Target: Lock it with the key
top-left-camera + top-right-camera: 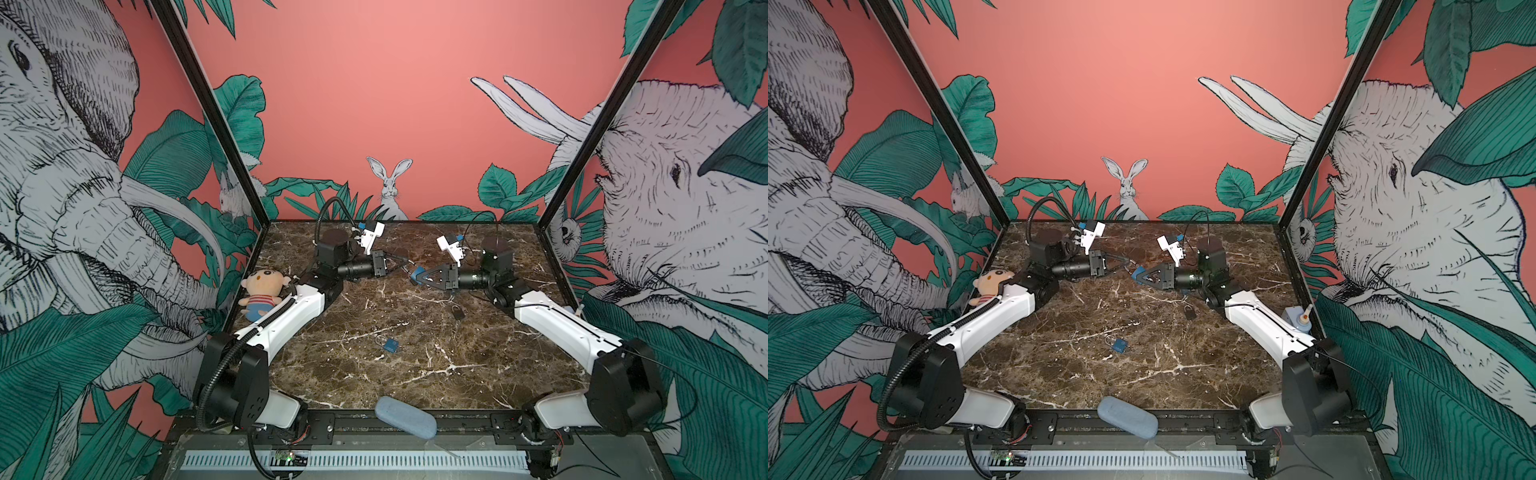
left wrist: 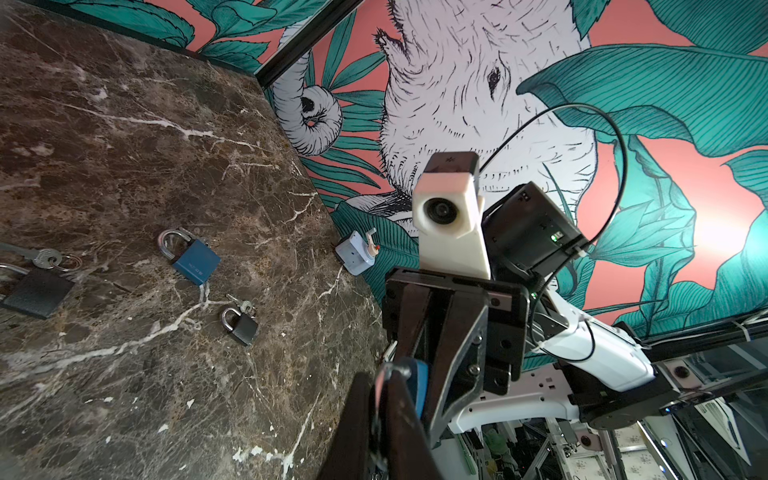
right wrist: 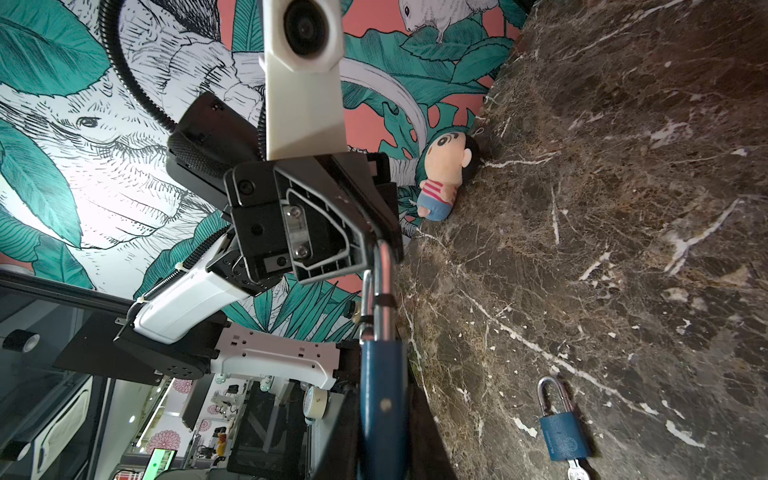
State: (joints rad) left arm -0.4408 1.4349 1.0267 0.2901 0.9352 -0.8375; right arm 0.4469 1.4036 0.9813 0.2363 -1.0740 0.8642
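Right claw is clamping the body of a blue metal padlock over the back middle of the brown marble counter. Left claw is pinching tight on its steel shackle. Another blue padlock and a small black padlock are lying loose nearer the front.

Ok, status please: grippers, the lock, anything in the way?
Right gripper shut on held blue padlock. Left gripper shut on its shackle. Spare blue padlock, black padlock lie below, apart.
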